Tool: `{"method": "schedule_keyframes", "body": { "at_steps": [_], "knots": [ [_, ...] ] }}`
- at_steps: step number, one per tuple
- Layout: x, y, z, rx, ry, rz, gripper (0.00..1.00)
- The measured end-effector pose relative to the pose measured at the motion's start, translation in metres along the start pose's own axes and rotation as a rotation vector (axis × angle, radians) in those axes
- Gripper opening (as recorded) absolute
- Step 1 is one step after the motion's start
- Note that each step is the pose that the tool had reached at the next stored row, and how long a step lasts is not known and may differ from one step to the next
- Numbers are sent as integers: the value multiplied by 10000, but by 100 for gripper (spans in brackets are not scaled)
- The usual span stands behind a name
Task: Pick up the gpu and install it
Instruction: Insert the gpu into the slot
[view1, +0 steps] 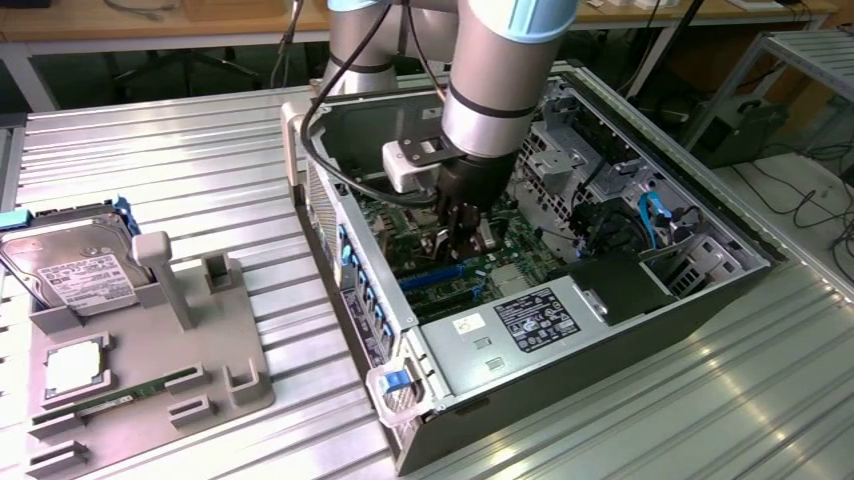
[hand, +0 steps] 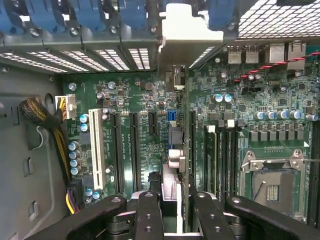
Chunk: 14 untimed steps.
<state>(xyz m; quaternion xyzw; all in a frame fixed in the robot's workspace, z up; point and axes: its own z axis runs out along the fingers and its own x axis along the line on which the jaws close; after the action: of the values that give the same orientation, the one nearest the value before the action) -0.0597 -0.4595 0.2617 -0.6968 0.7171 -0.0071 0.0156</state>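
My gripper (view1: 461, 240) hangs inside the open computer case (view1: 747, 262), low over the motherboard (view1: 441, 285). In the wrist view the gripper (hand: 176, 202) is shut on the gpu (hand: 176, 150), a thin green card seen edge-on between the two black fingers (hand: 149, 215). The card runs from the fingers to the rear wall of the case, where its pale metal bracket (hand: 192, 27) sits among the blue slot clips (hand: 90, 12). It stands upright between the long black expansion slots (hand: 134, 150) and the memory slots (hand: 222, 160). I cannot tell whether its lower edge is in a slot.
A grey parts holder (view1: 200, 340) lies at the exterior view's left, carrying a silver hard drive (view1: 74, 265), a processor (view1: 74, 365) and a green memory stick (view1: 127, 393). Inside the case are the power supply (view1: 534, 320), drive cages (view1: 574, 150), cables (hand: 42, 117) and the empty processor socket (hand: 272, 182).
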Motion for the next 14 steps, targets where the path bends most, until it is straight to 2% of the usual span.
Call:
{"method": "schedule_keyframes", "body": {
  "at_steps": [9,14],
  "knots": [
    [8,65,70,0,1,1,28],
    [16,73,125,-15,3,6,28]
  ]
}}
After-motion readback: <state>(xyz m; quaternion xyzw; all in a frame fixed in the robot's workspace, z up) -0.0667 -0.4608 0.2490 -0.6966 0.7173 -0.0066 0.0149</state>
